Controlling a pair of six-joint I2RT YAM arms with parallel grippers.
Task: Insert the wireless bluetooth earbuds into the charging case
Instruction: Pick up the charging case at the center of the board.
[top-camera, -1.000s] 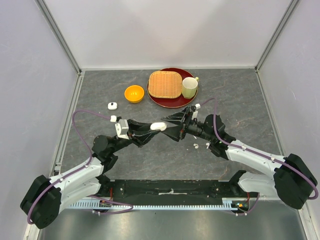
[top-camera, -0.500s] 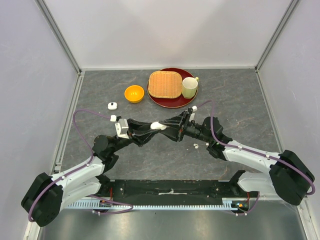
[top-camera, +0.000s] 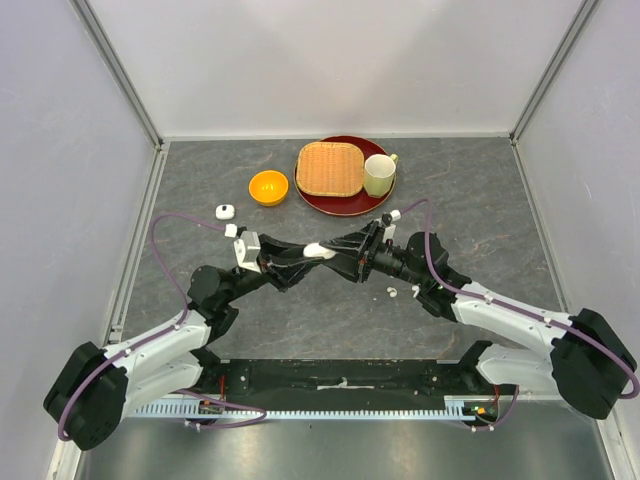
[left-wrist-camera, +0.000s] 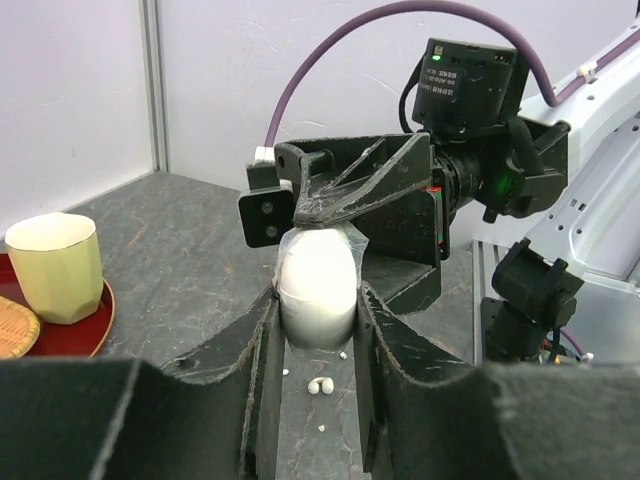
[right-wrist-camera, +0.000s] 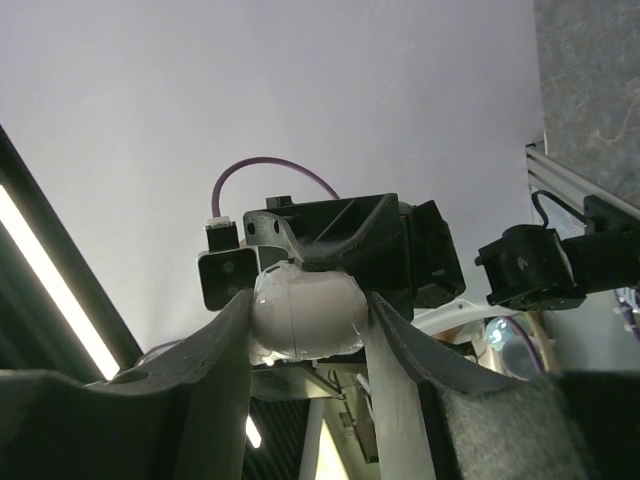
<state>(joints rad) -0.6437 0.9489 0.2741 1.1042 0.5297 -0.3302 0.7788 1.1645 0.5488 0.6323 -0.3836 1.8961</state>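
Observation:
A white egg-shaped charging case (top-camera: 318, 250) hangs above the middle of the table, closed, with both grippers on it. My left gripper (top-camera: 312, 252) is shut on the charging case (left-wrist-camera: 316, 285) from the left. From the right, my right gripper (top-camera: 338, 248) has its fingers pressed on both sides of the case (right-wrist-camera: 306, 312). Two small white earbuds (top-camera: 391, 292) lie on the table beneath the right arm, one near another (top-camera: 415, 291). A pair of earbuds (left-wrist-camera: 320, 385) shows on the table under the case, with tiny white bits around it.
An orange bowl (top-camera: 268, 187) sits at the back left of centre. A red tray (top-camera: 345, 204) behind carries a woven basket (top-camera: 331, 167) and a pale cup (top-camera: 379, 175). Another small white case (top-camera: 225, 211) lies at the left. Walls close in three sides.
My right gripper, already at the held case, closed its fingers on it. The left arm shifted slightly, keeping its grip.

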